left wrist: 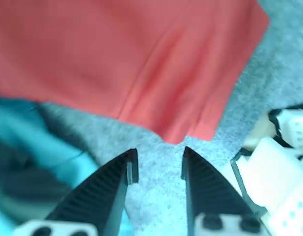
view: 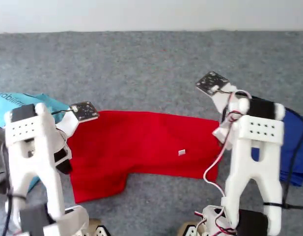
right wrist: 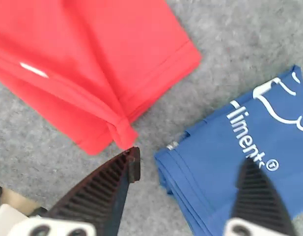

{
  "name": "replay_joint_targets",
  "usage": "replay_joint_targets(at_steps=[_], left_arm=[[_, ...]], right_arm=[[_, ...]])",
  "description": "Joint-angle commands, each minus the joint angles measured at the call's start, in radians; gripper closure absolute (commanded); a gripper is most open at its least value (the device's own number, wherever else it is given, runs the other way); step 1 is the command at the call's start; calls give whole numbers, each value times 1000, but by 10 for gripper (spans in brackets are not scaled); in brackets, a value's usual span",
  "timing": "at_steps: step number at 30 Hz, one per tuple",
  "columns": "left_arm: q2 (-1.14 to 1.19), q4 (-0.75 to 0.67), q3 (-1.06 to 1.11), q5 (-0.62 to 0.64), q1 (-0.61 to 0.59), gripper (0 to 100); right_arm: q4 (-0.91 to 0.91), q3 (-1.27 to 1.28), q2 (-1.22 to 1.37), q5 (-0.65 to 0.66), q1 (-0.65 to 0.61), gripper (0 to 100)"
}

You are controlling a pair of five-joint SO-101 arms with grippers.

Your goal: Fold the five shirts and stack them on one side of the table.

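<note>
Grey fuzzy table [view: 151, 64], white wall [view: 151, 14] behind. Red shirt [view: 141, 142] flat in middle, long side running left to right, one flap toward near left corner. Blue shirt [view: 293, 147] folded at right edge. Teal shirt [view: 9, 103] at left edge. Right gripper [right wrist: 190, 167]: fingers wide, holding nothing, between red shirt corner and blue shirt. Left gripper [left wrist: 158, 164]: narrow gap, holding nothing, over bare table just beside red shirt.
</note>
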Motion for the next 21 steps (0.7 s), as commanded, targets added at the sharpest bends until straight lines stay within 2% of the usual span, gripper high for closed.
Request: replay_joint_targets(at_steps=[1, 4, 7, 11, 14, 21], left_arm=[[-146, 26, -1, 80, -5, 852], [-229, 26, 1, 150, -9, 912], [-295, 26, 1, 218, -11, 981], [-361, 26, 1, 259, -11, 984], [-382, 26, 1, 267, -11, 984], [-382, 26, 1, 272, -11, 984]], right_arm=[[-48, -21, -8, -91, -110, 875], [-101, -18, 64, -155, -186, 998], [-180, -20, 166, -218, -228, 956], [-271, -21, 337, -255, -236, 971], [-193, -25, 404, -255, -239, 980], [110, -26, 372, -256, -259, 983]])
